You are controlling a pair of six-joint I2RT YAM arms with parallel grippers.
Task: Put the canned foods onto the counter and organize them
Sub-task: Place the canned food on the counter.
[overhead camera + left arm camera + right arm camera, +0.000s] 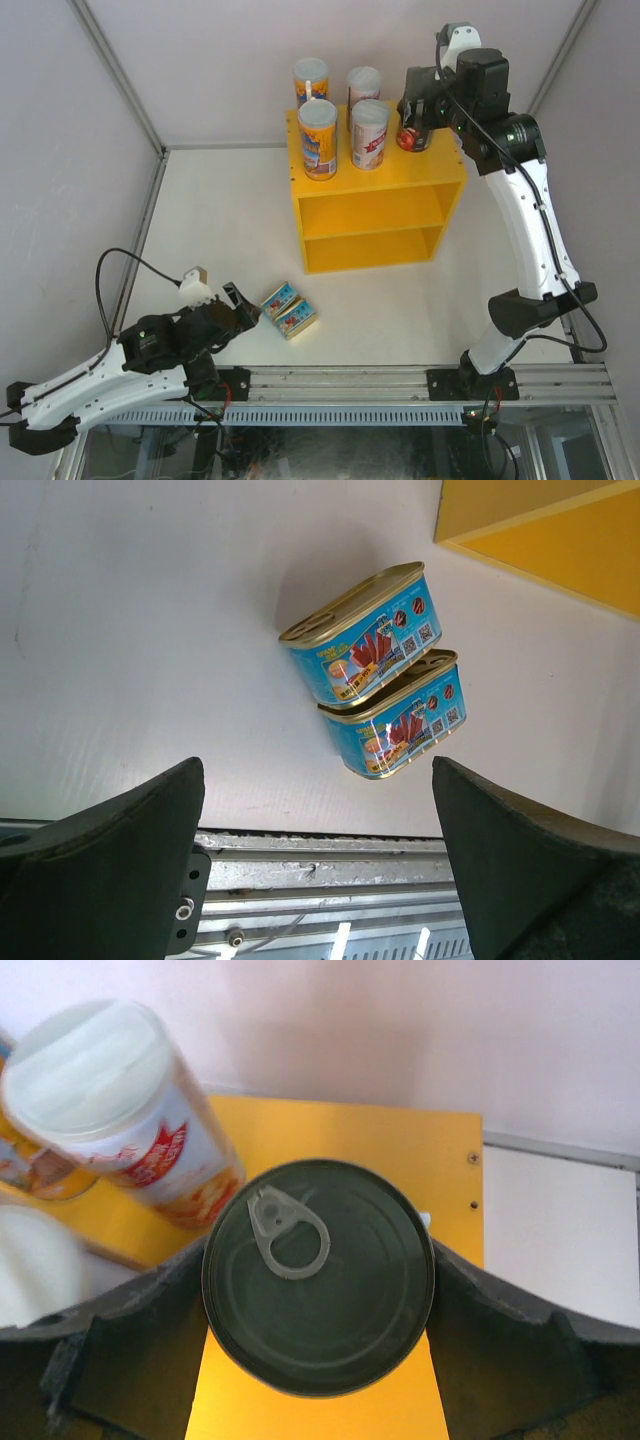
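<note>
From above, the right gripper (414, 132) stands over the back right corner of the yellow counter (380, 215), its jaws clamped on the dark red-labelled steel can (410, 139). The spot appears chosen to fill the bare corner beside the row already there. Two tall orange-blue tubes (318, 140) and two white-pink tubes (369, 135) stand upright on the counter's top, paired front and back, all white-lidded. Two flat tins (288, 310) lie side by side on the white table (200, 230), close to the counter, with the left gripper (238, 305) just beside them.

The left wrist view shows the left gripper (315, 780) with its jaws wide apart and nothing between them, aimed at the flat tins (365, 645). They touch along their long sides, blue labels with a red picture facing the camera, gold rims on top. They look to be the last items waiting.

The right wrist view looks straight down on the steel can (318, 1275): a dull grey lid with a ring pull, a dark finger (500, 1340) pressed to either side. Whether its base rests on the counter (400, 1150) cannot be told. One of the white-pink tubes (120, 1110) stands near, to the left.
</note>
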